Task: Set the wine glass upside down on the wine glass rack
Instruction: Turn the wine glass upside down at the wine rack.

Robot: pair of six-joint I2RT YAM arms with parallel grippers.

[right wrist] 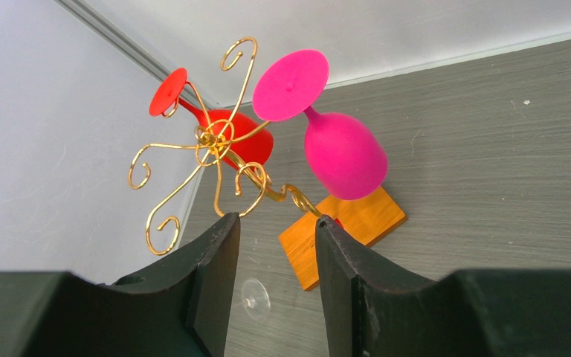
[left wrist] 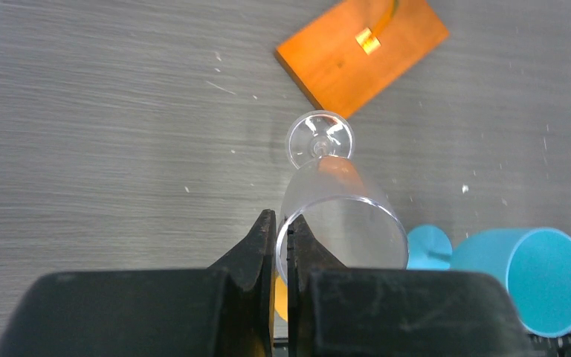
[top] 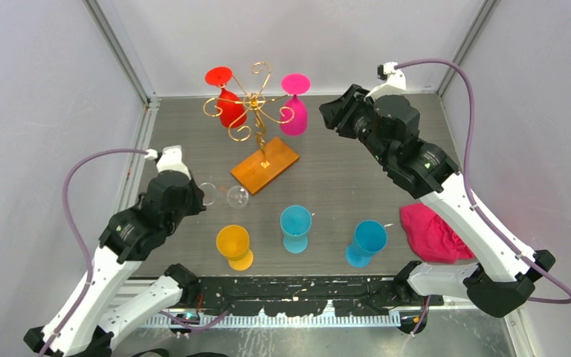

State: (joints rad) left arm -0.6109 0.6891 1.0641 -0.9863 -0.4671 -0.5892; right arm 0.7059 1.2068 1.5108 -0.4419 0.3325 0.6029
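The clear wine glass [top: 232, 196] is held sideways in the air just left of the rack's base, its foot pointing toward the rack. My left gripper [top: 202, 196] is shut on the glass rim [left wrist: 291, 223], one finger inside the bowl [left wrist: 338, 208] and one outside. The wine glass rack [top: 256, 104] is gold wire on an orange wooden base [top: 265, 165]. A red glass [top: 227, 104] and a pink glass [top: 294, 111] hang on it upside down. My right gripper [top: 332, 111] hovers open to the right of the rack [right wrist: 215, 145] with nothing between its fingers [right wrist: 276, 223].
A yellow glass [top: 234, 244] and two teal glasses [top: 295, 223] [top: 366, 239] stand along the near side. A pink cloth [top: 431, 232] lies under the right arm. Walls close in on the back and both sides.
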